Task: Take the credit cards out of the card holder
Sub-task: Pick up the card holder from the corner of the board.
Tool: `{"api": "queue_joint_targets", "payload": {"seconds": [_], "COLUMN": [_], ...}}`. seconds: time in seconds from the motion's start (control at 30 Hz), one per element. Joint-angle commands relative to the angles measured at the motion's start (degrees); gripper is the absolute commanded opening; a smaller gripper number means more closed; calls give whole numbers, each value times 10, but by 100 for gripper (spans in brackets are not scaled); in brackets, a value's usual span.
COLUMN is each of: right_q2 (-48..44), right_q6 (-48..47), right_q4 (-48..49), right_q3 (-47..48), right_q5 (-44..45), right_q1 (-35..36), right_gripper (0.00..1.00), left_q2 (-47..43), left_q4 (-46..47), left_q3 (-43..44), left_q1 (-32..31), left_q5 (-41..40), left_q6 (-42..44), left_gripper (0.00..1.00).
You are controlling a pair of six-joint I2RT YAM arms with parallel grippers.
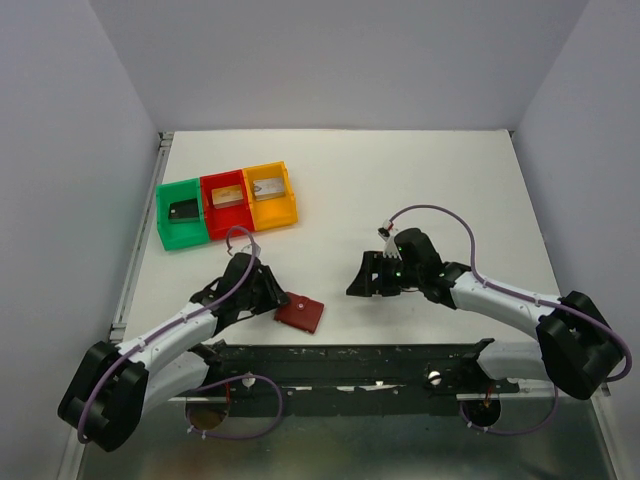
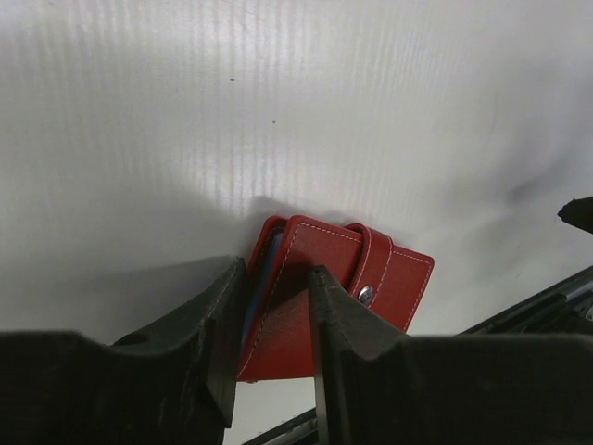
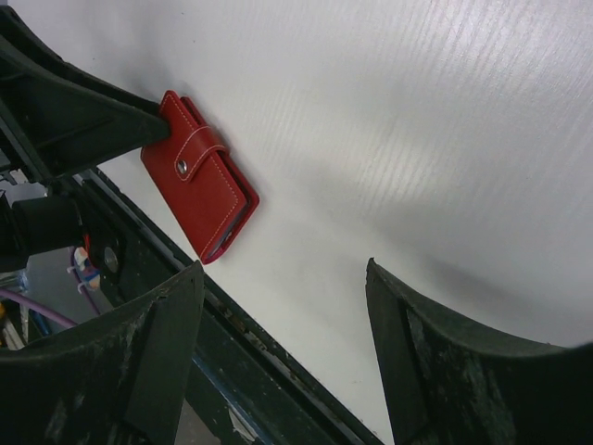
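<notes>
The card holder [image 1: 301, 316], a dark red wallet snapped shut with its tab, lies near the table's front edge. In the left wrist view the card holder [image 2: 389, 278] shows a light blue lining at its edge. My left gripper [image 2: 278, 269] is closing on that edge, one finger on each side; from above the left gripper [image 1: 275, 298] sits at the wallet's left corner. My right gripper [image 1: 365, 275] hovers open to the right with nothing in it [image 3: 283, 269], and the card holder [image 3: 204, 185] lies to its left. Credit cards lie in the bins: a black one [image 1: 183, 210], a tan one [image 1: 229, 196], a pale one [image 1: 268, 186].
Green [image 1: 166, 228], red [image 1: 213, 229] and orange [image 1: 290, 205] bins stand side by side at the back left. A dark metal rail [image 1: 350, 355] runs along the table's near edge just in front of the wallet. White walls enclose the table on three sides.
</notes>
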Motion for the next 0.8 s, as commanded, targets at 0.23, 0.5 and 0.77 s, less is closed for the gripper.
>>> {"api": "queue_joint_targets", "payload": {"seconds": [0.23,0.5,0.77], "right_q2": [-14,-46,-81], "right_q6": [-19,-27,-26], "right_q4": [-14,-42,-62], "right_q3": [14,22,30], "right_q5": [-7,-1,24], "right_q1": [4,4,4], "right_gripper": [78,78,79], "left_q2": [31,55,17], "left_q4": [61,94,225], "left_q3": [21,24,10], "left_q1": [-5,-6,-6], "left_q5": [64,80,107], "left_q6": [67,70,49], "left_gripper": [11,0,0]}}
